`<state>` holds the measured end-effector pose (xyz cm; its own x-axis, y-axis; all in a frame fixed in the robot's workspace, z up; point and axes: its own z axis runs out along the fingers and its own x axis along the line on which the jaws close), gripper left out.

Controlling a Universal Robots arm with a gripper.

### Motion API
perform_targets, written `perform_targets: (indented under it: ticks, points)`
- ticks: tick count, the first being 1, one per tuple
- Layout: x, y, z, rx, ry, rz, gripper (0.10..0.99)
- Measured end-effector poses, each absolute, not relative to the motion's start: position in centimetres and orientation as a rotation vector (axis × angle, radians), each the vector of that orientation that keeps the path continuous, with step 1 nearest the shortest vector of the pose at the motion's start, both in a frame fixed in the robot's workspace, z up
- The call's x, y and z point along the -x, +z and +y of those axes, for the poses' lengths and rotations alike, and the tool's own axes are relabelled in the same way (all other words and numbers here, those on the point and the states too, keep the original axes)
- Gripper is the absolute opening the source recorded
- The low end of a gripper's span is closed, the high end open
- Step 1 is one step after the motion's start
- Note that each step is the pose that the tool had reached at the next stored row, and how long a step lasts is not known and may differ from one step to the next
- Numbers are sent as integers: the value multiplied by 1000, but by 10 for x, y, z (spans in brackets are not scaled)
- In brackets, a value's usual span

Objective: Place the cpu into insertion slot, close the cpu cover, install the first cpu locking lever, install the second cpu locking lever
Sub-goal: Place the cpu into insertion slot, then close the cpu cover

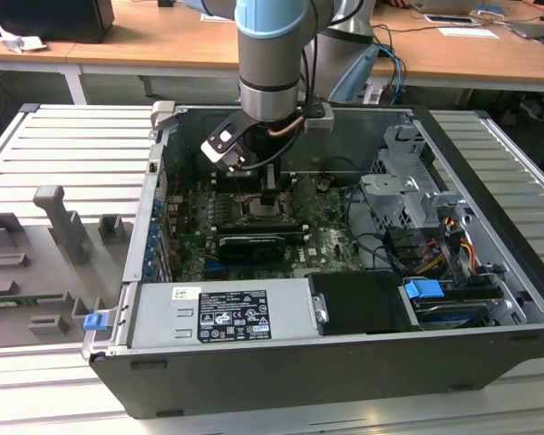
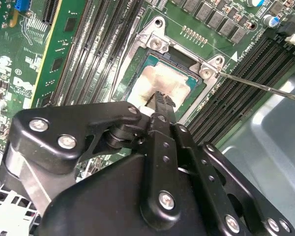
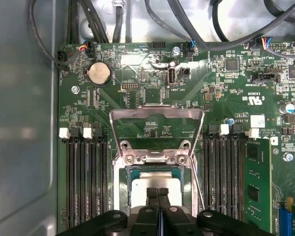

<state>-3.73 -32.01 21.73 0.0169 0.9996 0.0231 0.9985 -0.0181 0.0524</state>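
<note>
- Your gripper has its two black fingers nearly together with a small gap. Their tips are at the top of the chip, and you cannot tell whether they touch it or hang just above.
- The chip lies flat inside the socket, its pale metal top facing up; in the first wrist view the gripper stands over the chip.
- The cover is swung open, its silver frame lying back from the hinge at the socket's edge over the green board.
- A thin lever runs from a socket corner out over the black memory slots.
- Past the cover, a round coin battery sits on the board.
- In the exterior view the arm reaches down into the open computer case, with the gripper over the board's middle.
- A grey power supply sits along the case's near side.
</note>
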Motion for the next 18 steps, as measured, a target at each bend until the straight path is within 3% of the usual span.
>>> perform_targets:
  ticks: [18]
  points:
    - [37, 226, -320, -2226, 83, 2187, 106]
